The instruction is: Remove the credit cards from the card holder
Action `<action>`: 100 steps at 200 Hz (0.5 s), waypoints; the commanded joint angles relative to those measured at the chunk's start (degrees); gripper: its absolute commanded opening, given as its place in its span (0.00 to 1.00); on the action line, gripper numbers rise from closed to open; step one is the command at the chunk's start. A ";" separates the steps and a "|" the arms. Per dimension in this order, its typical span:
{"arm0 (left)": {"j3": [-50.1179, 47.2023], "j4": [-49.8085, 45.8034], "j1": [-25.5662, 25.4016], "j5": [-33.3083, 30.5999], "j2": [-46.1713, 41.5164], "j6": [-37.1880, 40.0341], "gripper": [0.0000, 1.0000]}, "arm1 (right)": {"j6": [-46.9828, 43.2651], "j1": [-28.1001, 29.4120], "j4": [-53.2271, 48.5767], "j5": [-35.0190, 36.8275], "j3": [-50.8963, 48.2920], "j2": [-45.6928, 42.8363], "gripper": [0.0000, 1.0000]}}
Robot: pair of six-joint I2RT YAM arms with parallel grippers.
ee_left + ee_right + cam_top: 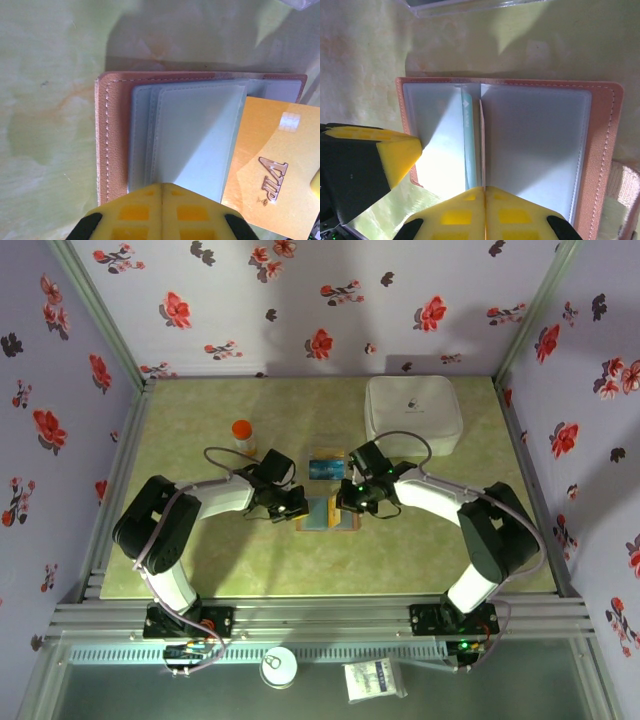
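Observation:
The tan card holder [316,513] lies open mid-table, its grey-blue panels framed by a tan rim [114,140]. My left gripper [163,186] is shut, its tips pressing down on the left panel; one of its yellow fingers [397,152] sits at the holder's left edge. My right gripper [484,189] is shut on a yellow-orange credit card [272,165] marked VIP, which runs edge-on [481,142] up the holder's middle fold. A teal card [469,145] sits in the fold just left of it. Another teal-blue card [325,468] lies on the table behind the holder.
A big white rounded-square box [413,412] stands at the back right. A small orange-capped bottle [242,435] stands behind the left arm. A clear plastic edge [470,6] lies just beyond the holder. Flowered walls close in the table on three sides.

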 commanded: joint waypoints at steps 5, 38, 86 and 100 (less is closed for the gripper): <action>-0.88 -0.49 -0.27 -0.39 -1.13 1.25 0.00 | -1.91 0.81 -3.16 2.00 2.65 1.81 0.07; -1.20 0.10 -0.32 -0.23 -1.18 1.26 0.00 | -2.08 1.55 -4.80 3.68 4.05 2.11 0.07; -1.55 0.80 -0.24 0.15 -1.05 1.25 0.00 | -1.36 2.33 -7.36 4.07 5.36 1.65 0.16; -1.62 1.00 -0.22 0.23 -1.11 1.19 0.00 | -1.34 2.75 -8.27 4.52 5.67 1.30 0.16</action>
